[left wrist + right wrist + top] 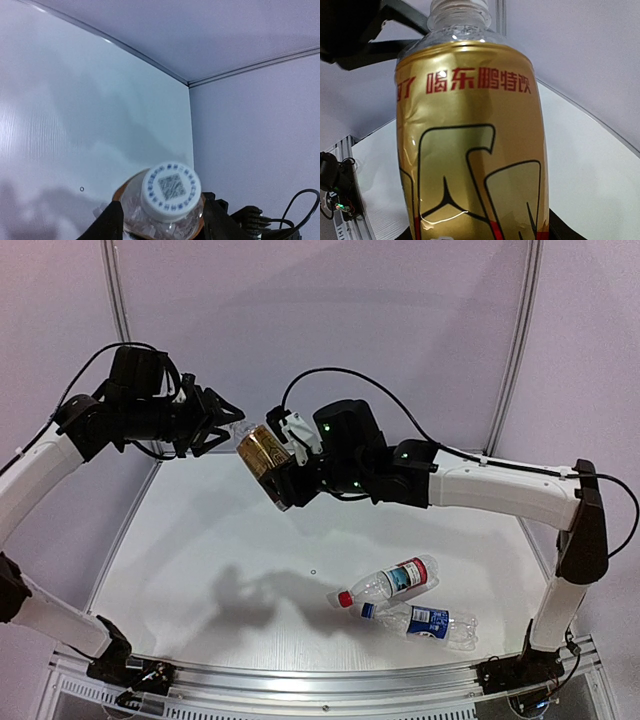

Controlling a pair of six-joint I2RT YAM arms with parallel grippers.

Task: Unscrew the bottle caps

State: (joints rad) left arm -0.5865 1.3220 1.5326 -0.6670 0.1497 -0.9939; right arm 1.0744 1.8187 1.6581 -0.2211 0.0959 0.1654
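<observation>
We see the right end effector (285, 470) clamped around the gold-label bottle (260, 452), holding it tilted in the air above the middle of the bench (200, 540), well away from the back wall. Its white cap (171, 190) points toward the left end effector (222, 422), whose fingers (112, 225) stand spread wider than the cap, one on either side. Near the bench's front-right edge the red-label bottle (400, 578) and blue-label bottle (432, 621) lie side by side, well apart from the raised bottle.

Bright, even light overhead.
I see soft shadows on the table (180, 530) and glare streaks on the gold bottle (470, 150).
</observation>
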